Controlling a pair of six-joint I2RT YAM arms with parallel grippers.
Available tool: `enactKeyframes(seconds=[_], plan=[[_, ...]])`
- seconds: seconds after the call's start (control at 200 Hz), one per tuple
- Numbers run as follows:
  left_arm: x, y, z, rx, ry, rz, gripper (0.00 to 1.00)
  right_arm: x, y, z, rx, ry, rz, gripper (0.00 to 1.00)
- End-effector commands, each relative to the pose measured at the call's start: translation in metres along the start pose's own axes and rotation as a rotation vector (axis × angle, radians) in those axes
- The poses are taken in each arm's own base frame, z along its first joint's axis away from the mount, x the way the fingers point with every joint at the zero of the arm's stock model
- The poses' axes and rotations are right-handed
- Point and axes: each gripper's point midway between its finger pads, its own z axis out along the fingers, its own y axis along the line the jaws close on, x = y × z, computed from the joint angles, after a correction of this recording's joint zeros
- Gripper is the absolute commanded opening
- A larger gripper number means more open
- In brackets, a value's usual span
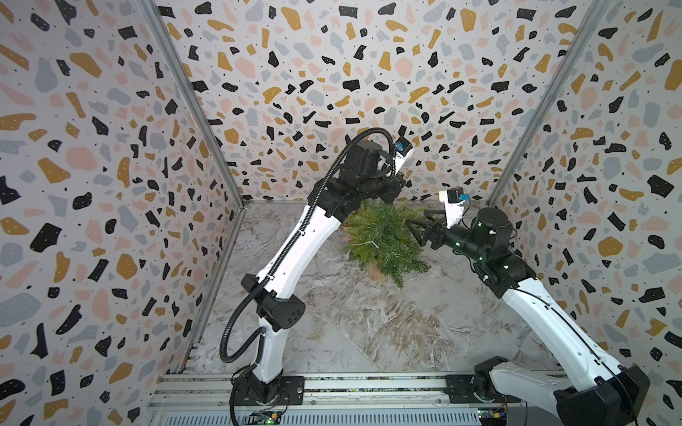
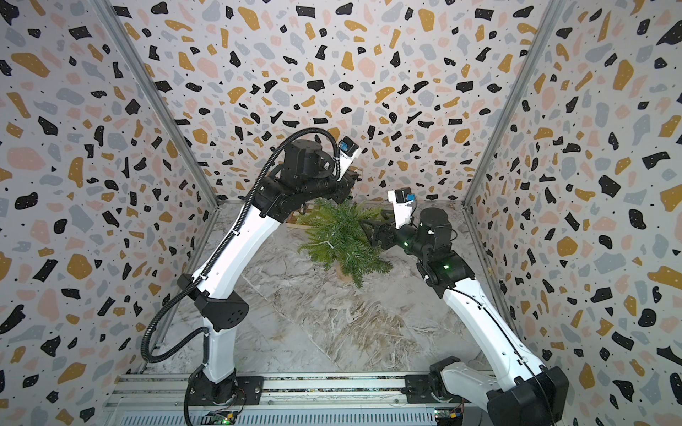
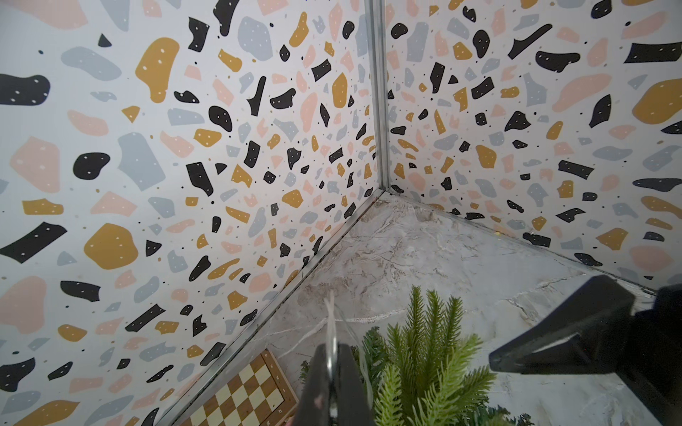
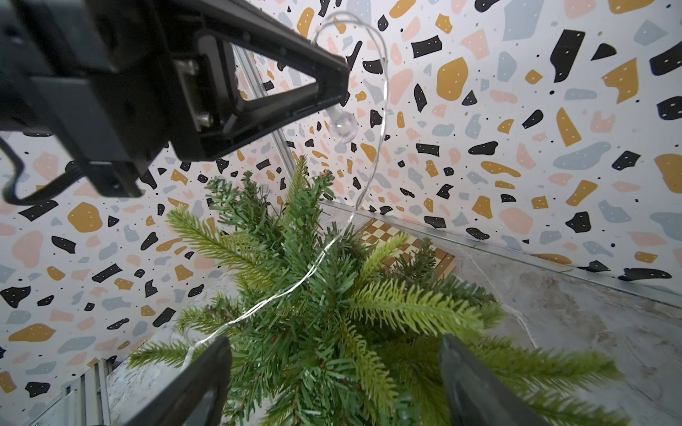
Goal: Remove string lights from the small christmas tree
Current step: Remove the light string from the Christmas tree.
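Mid-unwind step. The left gripper is clamped shut on the string lights and held up above the top of the small christmas tree. The thin strand loops out past the fingertips with one clear bulb hanging just under them, then runs down and lies across the branches to the lower needles. The tree stands upright on the marble table near the back wall, between the two arms, with a chessboard behind it. The right gripper is spread wide, its jaws either side of the tree's foliage, holding nothing. Most of the strand looks to be on the tree, so the task is early. Next move probably: the right closes to steady the tree or take the lower strand, while the left draws its end up and away without snagging.
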Motion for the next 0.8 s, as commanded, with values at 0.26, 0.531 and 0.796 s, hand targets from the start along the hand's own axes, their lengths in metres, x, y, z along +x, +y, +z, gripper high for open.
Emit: enactKeyframes(seconds=[0.26,0.531,0.796], plan=[[-0.036,-0.031,-0.057,0.053,-0.092,0.058,0.0,-0.035,0.02,-0.014,-0.12,-0.08,-0.061,0.93],[-0.038,-0.039,-0.086,0.061,-0.084,0.043,0.0,-0.025,0.036,-0.029,-0.175,-0.072,-0.067,0.92],[-0.039,-0.047,-0.114,0.087,-0.087,0.035,0.0,-0.005,0.064,-0.038,-0.286,-0.042,-0.116,0.93]])
